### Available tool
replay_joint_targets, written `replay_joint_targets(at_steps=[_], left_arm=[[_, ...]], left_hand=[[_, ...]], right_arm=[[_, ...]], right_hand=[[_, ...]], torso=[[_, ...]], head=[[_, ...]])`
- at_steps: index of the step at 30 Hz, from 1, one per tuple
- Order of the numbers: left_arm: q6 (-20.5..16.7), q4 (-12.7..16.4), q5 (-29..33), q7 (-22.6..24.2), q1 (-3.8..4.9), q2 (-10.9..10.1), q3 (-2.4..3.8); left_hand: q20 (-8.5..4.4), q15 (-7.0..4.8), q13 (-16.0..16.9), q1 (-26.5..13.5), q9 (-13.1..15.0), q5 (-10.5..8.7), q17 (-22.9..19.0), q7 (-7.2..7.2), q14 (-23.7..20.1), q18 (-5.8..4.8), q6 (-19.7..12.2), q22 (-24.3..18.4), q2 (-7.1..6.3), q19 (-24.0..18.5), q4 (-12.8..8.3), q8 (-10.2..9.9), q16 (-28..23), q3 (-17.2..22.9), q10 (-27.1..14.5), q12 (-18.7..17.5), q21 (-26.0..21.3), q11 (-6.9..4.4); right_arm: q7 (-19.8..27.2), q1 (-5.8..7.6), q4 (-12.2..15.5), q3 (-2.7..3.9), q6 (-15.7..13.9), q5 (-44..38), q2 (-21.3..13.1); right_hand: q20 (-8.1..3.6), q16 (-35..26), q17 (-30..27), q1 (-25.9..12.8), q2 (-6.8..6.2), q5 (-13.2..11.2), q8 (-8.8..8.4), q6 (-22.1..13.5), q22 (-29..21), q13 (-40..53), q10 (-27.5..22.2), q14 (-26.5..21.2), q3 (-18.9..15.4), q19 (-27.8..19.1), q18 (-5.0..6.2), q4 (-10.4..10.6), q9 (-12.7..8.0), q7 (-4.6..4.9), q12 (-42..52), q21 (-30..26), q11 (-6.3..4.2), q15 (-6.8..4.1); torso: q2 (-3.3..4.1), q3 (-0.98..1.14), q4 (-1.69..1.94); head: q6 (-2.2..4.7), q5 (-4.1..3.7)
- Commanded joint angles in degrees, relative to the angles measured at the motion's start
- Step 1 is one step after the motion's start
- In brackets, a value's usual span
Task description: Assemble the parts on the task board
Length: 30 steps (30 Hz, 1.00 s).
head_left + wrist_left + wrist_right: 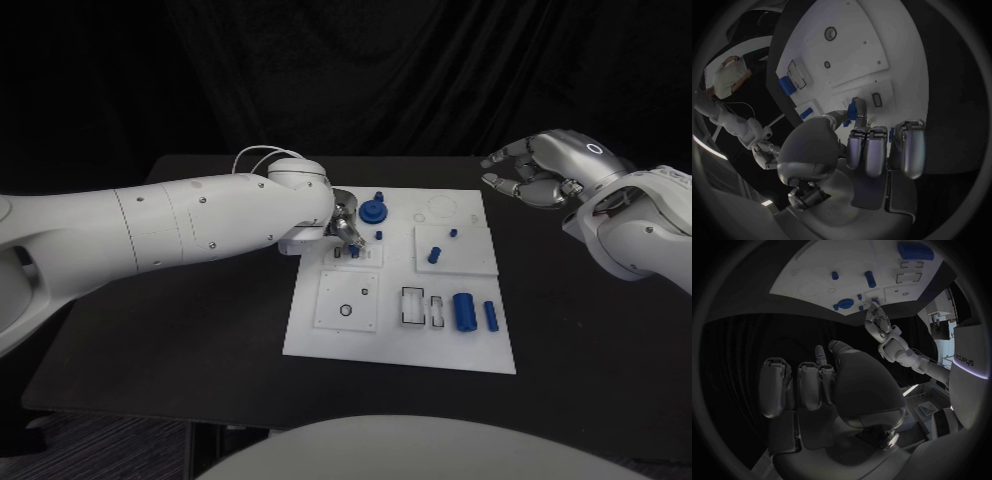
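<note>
The task board point(401, 345) is lying mid-table, carrying loose blue parts such as a large cylinder point(463, 310). The left hand point(343, 224), much the nearer, is pinching a small blue peg point(852, 110) directly over the board's far-left block. The right hand point(541, 168) is hovering beyond the far-right corner, fingers curled, holding nothing.
</note>
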Motion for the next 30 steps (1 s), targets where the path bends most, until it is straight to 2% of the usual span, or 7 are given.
replay_joint_targets(at_steps=[1,17,21,30], left_arm=[[-1.2,0.2,0.3,0.1,-0.08,0.0,0.05],[-3.3,0.8,0.3,-0.5,-0.40,-0.5,0.05],[-3.7,1.2,0.3,-0.7,-0.63,-0.8,0.05],[-5.2,2.4,0.3,-0.8,-1.22,-1.9,0.04]], left_hand=[[-0.19,-0.32,15.0,-0.8,0.1,-0.44,15.1,-0.06,6.2,-0.29,-0.3,6.1,0.00,0.0,-0.6,-0.4,0.1,1.1,6.0,0.2,-0.3,-0.27],[-0.14,-0.25,15.0,-1.3,0.3,-1.07,15.1,0.03,6.2,-0.30,-0.4,6.1,0.14,0.0,-0.6,-0.7,0.1,1.4,6.0,0.2,-0.3,-0.19],[-0.13,-0.24,15.0,-1.3,0.3,-1.09,15.1,0.02,6.2,-0.29,-0.4,6.1,0.19,0.0,-0.6,-0.7,0.1,1.5,6.0,0.2,-0.3,-0.19],[-0.12,-0.24,15.0,-1.5,0.3,-1.18,15.1,0.05,6.2,-0.25,-0.4,6.0,0.26,-0.1,-0.5,-0.7,0.1,1.5,6.0,0.2,-0.4,-0.17]], right_arm=[[-1.5,-0.14,0.0,0.04,0.8,-0.1,0.0],[-2.3,-0.15,0.3,0.04,2.0,-0.1,-0.4],[-2.5,-0.16,0.3,0.04,2.1,-0.1,-0.4],[-2.8,-0.16,0.4,0.04,2.4,-0.1,-0.7]], right_hand=[[0.32,-0.2,0.1,0.3,-0.13,0.2,-0.16,0.4,11.8,-0.3,0.0,3.2,0.4,2.1,0.24,-0.1,-0.1,-0.05,-0.2,-0.4,0.34,0.39],[0.37,-0.4,-0.2,0.6,-0.08,0.3,-0.16,0.7,11.7,-0.8,-0.3,3.1,0.7,2.0,0.31,-0.3,-0.1,-0.07,-0.5,-0.7,0.33,0.41],[0.37,-0.5,-0.4,0.6,-0.08,0.3,-0.14,0.7,11.7,-1.0,-0.4,3.1,0.8,1.9,0.35,-0.4,-0.1,-0.08,-0.7,-0.8,0.32,0.40],[0.37,-0.6,-0.5,0.6,-0.10,0.4,-0.15,0.7,11.6,-1.2,-0.5,3.1,0.8,1.9,0.37,-0.4,-0.1,-0.08,-0.8,-0.9,0.32,0.40]], torso=[[0.09,-0.02,0.04],[0.14,0.00,-0.07],[0.17,-0.06,-0.04],[0.18,-0.05,-0.01]], head=[[0.01,0.08],[0.01,0.48],[0.01,0.53],[0.01,0.32]])
